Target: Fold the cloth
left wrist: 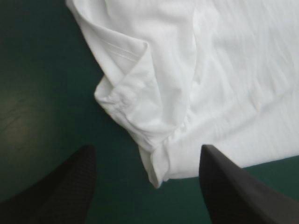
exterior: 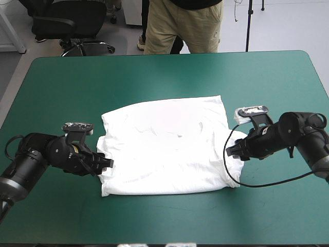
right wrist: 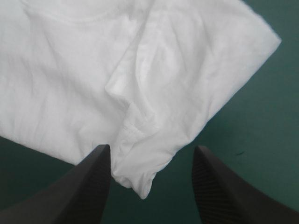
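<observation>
**Open black fingers [left wrist: 70, 186] of your left claw [left wrist: 147, 150] hover above the T-shirt's [exterior: 164, 149] bunched side edge, and the right claw [right wrist: 152, 148] does likewise on the opposite side.**

Both claws are released and grasp nothing. They hover well above the teal-green surface [exterior: 164, 72], one at each side of the white T-shirt, which lies spread flat mid-surface with its sleeves [left wrist: 133, 88] turned in. Watch the layers: each side edge is a rumpled stack, so if you clench on only the top ply, the tucked sleeve will likely spill out as you lift. Clench one side sooner or deeper than the other and the fold line will probably skew. Push in too low and the fingers may plough the cloth inward instead of getting under it.
</observation>
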`<action>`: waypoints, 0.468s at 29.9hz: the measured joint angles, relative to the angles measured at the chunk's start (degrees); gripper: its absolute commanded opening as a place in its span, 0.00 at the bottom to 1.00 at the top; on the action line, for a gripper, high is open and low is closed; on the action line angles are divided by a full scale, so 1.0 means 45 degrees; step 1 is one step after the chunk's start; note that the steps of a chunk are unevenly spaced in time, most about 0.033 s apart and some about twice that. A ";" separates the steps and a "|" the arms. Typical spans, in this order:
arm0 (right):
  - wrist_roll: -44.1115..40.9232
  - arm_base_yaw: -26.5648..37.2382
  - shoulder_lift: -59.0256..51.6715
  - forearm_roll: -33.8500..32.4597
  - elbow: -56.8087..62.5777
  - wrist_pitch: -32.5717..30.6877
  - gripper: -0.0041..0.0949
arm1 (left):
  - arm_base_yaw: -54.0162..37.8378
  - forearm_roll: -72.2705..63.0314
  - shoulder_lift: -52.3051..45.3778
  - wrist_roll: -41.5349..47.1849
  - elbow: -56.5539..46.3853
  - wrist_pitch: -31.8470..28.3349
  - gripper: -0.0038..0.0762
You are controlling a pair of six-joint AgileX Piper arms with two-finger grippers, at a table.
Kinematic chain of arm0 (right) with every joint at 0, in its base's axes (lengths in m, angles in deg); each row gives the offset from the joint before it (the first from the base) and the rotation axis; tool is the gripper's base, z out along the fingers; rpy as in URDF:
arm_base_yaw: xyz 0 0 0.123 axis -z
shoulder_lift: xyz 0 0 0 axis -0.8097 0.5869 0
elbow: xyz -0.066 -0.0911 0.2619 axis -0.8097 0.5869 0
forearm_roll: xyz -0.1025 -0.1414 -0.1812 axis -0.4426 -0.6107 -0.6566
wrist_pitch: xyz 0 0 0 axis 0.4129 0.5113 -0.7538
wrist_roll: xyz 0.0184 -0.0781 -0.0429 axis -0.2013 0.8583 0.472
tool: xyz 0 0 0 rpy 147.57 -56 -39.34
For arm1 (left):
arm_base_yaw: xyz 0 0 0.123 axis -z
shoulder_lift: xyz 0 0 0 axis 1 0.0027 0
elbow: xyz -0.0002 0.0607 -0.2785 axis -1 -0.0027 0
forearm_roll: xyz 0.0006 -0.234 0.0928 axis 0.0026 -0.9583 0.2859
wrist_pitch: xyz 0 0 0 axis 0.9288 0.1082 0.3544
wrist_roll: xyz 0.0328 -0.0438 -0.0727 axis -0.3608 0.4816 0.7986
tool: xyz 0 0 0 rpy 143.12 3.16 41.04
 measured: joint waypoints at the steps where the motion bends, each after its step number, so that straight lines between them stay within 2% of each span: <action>1: -0.0064 0.0000 -0.0039 -0.0110 -0.0284 -0.0120 0.54 | 0.0000 0.0268 -0.0111 0.0248 0.0211 0.0209 0.63; 9: -0.0448 0.0000 -0.0075 -0.0699 -0.1846 -0.0422 0.53 | -0.0776 0.1068 -0.0361 0.1429 0.0752 0.0474 0.63; 14: -0.1740 0.0000 0.0149 -0.1291 -0.1874 -0.0410 0.52 | -0.1223 0.1165 -0.0088 0.1480 0.0752 0.0351 0.63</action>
